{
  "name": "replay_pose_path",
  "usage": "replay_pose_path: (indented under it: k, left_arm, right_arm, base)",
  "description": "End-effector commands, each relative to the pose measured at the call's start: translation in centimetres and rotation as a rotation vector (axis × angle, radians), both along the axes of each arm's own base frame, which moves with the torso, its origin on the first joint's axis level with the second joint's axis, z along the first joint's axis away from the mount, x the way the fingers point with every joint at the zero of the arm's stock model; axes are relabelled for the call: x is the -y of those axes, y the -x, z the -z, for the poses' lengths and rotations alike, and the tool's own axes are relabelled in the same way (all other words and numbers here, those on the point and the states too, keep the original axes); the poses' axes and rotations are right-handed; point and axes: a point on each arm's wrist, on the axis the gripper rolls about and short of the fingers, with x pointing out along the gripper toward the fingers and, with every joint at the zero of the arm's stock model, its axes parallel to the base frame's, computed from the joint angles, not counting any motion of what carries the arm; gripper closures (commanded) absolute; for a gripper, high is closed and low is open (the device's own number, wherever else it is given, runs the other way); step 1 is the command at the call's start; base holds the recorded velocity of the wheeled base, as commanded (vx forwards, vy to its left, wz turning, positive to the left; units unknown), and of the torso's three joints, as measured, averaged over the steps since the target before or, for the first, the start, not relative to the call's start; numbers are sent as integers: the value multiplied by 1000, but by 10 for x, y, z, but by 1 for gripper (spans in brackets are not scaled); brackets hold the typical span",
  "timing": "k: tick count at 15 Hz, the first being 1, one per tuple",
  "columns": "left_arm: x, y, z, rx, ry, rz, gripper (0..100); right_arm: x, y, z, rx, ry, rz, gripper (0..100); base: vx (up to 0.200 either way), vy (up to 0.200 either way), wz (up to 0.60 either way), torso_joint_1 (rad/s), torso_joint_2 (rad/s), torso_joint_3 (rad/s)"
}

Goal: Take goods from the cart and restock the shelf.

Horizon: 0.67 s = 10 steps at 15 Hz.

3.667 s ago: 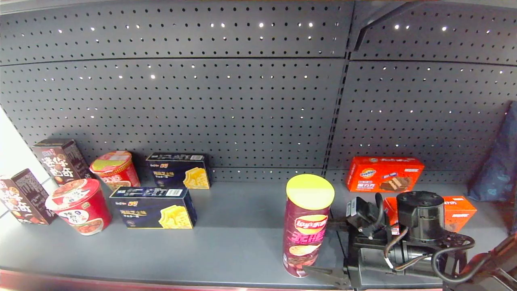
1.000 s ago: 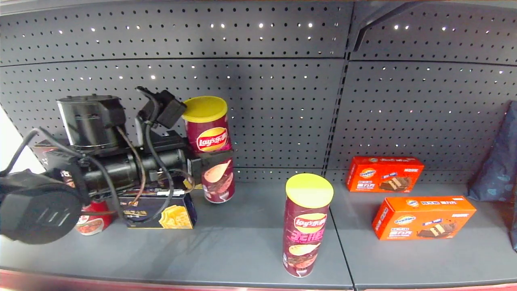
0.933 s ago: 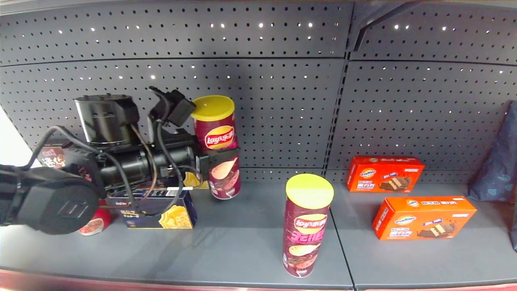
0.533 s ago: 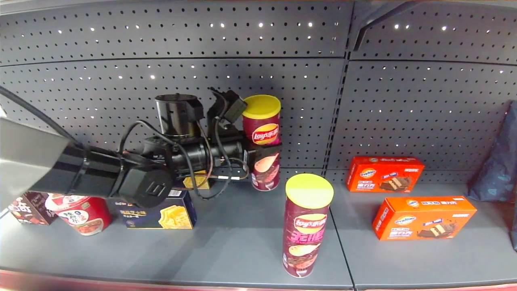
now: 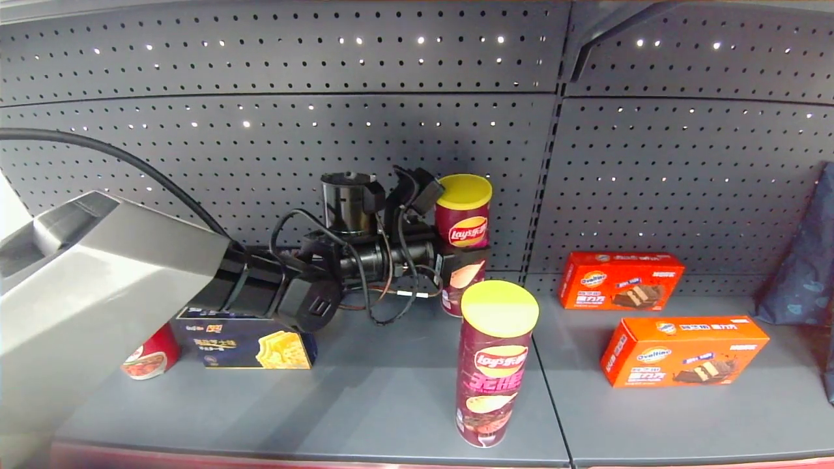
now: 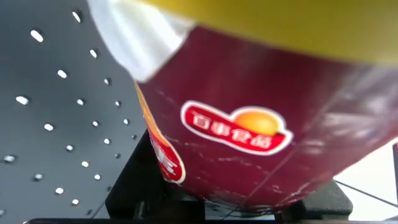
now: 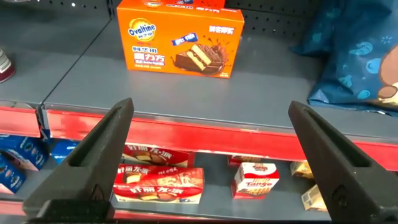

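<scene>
The left gripper [image 5: 464, 264] is clamped around the middle of a chip can [image 5: 464, 221], held upright with its long axis vertical at the back of the shelf [image 5: 391, 397]. The can is near the pegboard wall [image 5: 391, 163] and just behind a second chip can [image 5: 496, 371], whose lid hides whether the held can's base touches down. The move probably needs only a short straight drop and a sideways retreat over the bare shelf toward the blue box [image 5: 251, 342]. The right gripper [image 7: 210, 106], spread wide and empty before an orange box [image 7: 180, 37], is farther off.
</scene>
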Motion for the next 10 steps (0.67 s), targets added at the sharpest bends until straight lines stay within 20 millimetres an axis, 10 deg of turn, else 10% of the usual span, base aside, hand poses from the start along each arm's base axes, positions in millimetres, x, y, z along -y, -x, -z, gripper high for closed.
replay_pose_path:
  k: [1,10]
  left_arm:
    - [2,-3,10,-18,-10,1,100]
    - [7,-14,36,-61,-34,-1,100]
  right_arm:
    - [0,-1,1,-11,3,0,0]
    - [-1,-4,10,-12,6,1,0]
  base:
    - [0,0,0,0,0,0]
    - [0,0,0,0,0,0]
